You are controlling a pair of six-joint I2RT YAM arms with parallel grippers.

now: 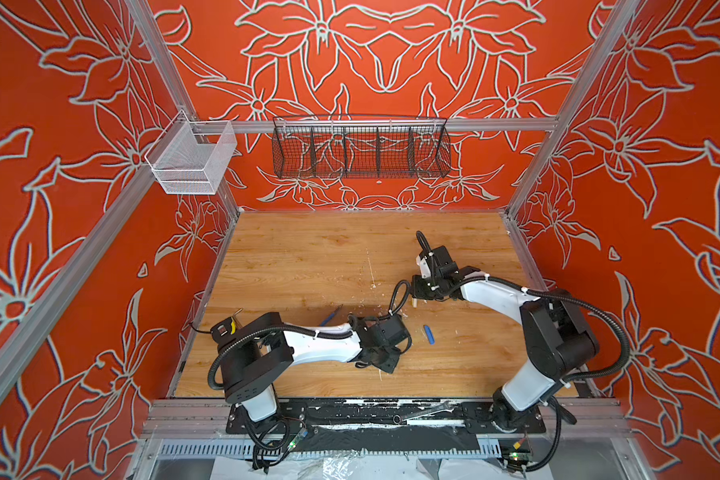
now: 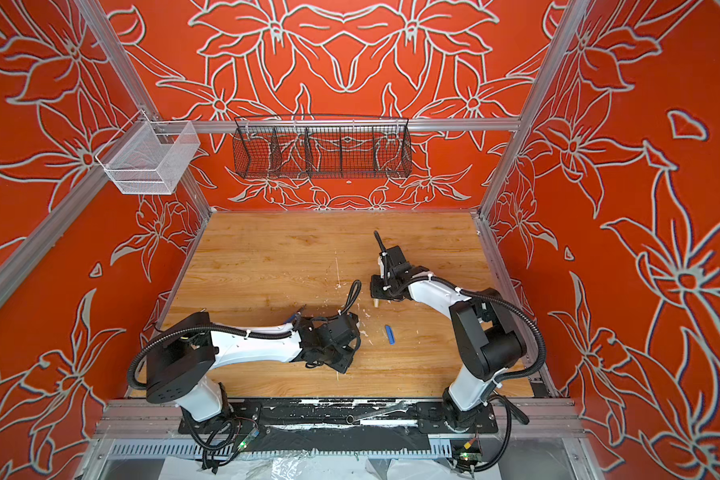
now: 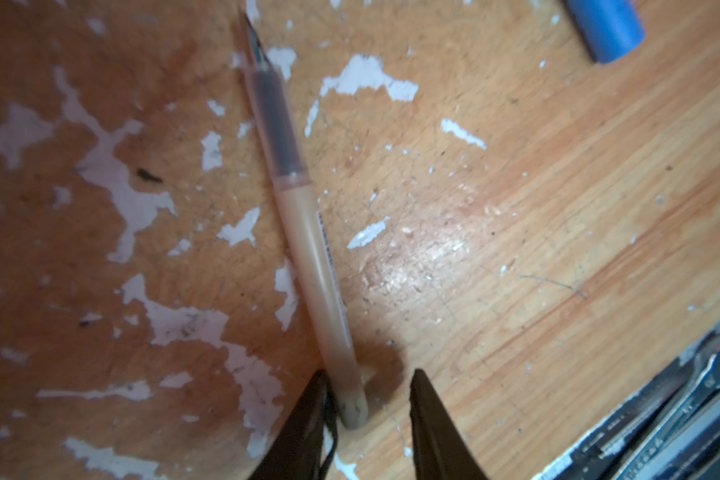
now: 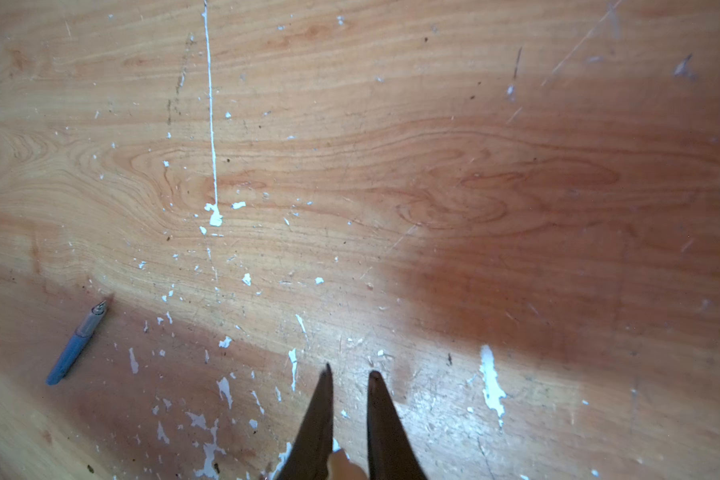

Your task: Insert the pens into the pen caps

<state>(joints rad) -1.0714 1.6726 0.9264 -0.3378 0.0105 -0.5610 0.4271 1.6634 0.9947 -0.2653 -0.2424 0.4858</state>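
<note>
The beige pen [image 3: 308, 232] lies flat on the wooden table, its dark tip pointing away from my left gripper [image 3: 370, 372]. That gripper stands open astride the pen's blunt back end; one finger touches it, the other is still apart. In both top views my right gripper [image 1: 416, 297] hovers at mid table, shut on the beige pen cap [image 1: 413, 302] [image 4: 344, 467], which pokes out below the fingers. A blue pen cap [image 1: 429, 334] [image 3: 607, 29] lies between the two arms. The blue pen [image 4: 78, 343] [image 1: 329, 319] lies behind the left forearm, partly hidden in a top view.
The table [image 1: 308, 257] is scuffed with white paint flecks. A black wire basket [image 1: 360, 149] hangs on the back rail and a white mesh basket [image 1: 192, 160] on the left side rail. A metal frame edge [image 3: 682, 407] runs close to the left gripper.
</note>
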